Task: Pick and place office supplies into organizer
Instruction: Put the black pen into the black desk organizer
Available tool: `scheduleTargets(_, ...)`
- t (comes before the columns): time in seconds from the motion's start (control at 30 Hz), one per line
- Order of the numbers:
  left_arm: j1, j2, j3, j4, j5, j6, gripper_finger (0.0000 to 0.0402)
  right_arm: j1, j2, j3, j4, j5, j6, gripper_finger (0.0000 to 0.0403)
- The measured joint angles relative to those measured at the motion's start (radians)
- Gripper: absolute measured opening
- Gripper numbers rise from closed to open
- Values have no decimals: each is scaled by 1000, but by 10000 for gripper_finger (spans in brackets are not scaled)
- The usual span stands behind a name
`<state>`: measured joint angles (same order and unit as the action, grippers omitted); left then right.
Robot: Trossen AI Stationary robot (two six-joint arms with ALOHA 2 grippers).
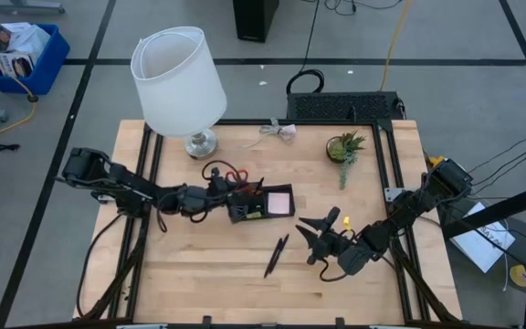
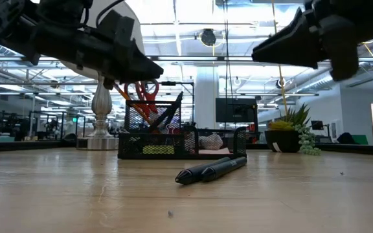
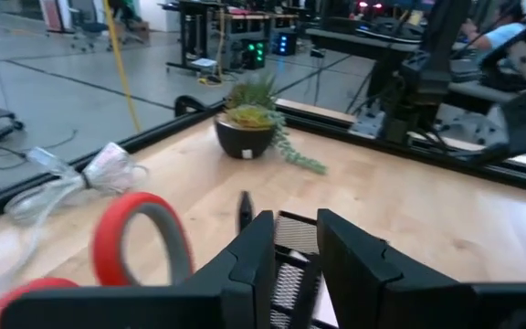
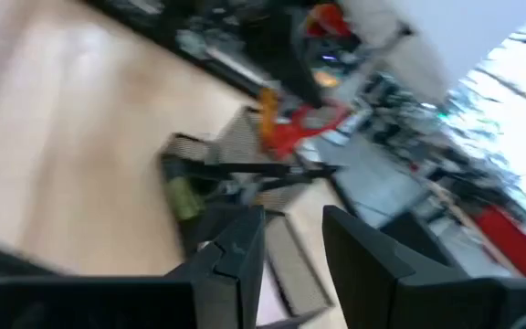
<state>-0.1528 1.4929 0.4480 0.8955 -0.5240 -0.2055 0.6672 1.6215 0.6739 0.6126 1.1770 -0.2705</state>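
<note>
Watching the left gripper, its fingers slightly parted and empty over the organizer at centre frame, you risk snagging the scissors there, while the slightly open, empty right gripper could roll the pens lying lower centre.

Both arms are dark, nearly black, built of chunky rounded joint housings joined by slimmer straight links. The left arm carries a thin black cable looping along its links, and the scissors' red handles show beside its wrist. The right arm has a small yellow-orange mark on its shoulder housing. Each arm ends in two matte black fingers: flat, angular, wedge-shaped blocks with bevelled edges, and the right arm's fingers have the same form.
</note>
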Motion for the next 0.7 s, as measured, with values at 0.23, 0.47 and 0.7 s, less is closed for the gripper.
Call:
scheduleTargets(0.23,-6,0,0,1,1,-17,90,-66,0,-1,-95,-584,141,96)
scheduleTargets(0.47,-6,0,0,29,1,-26,90,-180,0,-1,-194,-882,230,97)
scheduleTargets(0.7,-6,0,0,42,32,-64,90,-236,0,-23,-248,-949,285,100)
